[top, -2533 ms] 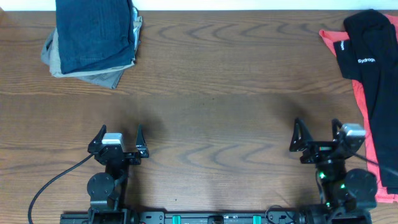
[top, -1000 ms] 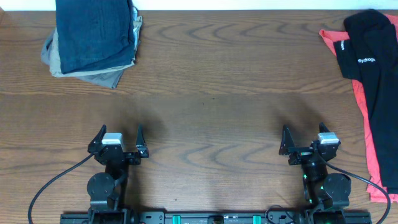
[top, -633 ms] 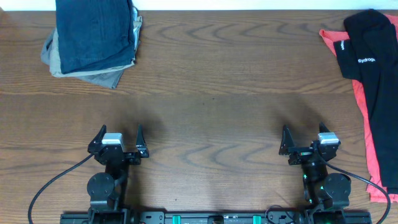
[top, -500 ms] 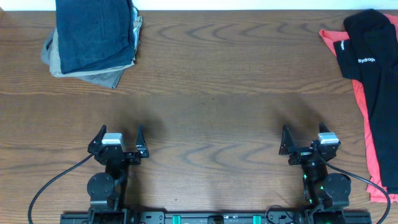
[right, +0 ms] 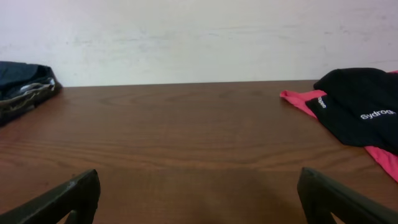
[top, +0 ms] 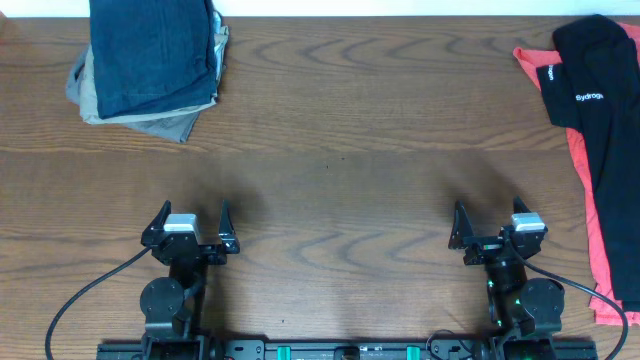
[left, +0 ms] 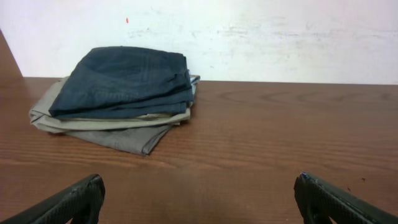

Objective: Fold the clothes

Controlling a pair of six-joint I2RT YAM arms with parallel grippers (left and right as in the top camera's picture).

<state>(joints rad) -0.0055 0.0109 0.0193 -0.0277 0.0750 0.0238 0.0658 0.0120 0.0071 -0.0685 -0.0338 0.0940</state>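
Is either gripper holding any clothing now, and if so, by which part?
Nothing is held. The left gripper and right gripper are both open, apart from the folded stack and black top.

Here's the worktop (top: 340,150): dark brown wood, wavy grain running left to right, filling the overhead view from edge to edge. Up at 12 o'clock, a thin pale strip (top: 400,8) runs along its far edge. From the left wrist camera that far side shows as a white wall (left: 280,37), scuffed and faintly smudged, rising straight off the back of the wood. One tiny red speck (left: 127,20) sits on it toward 11 o'clock. The right wrist camera gives the same wall, off-white and lightly streaked, across 12 o'clock, and the wood beneath it catches a soft sheen.
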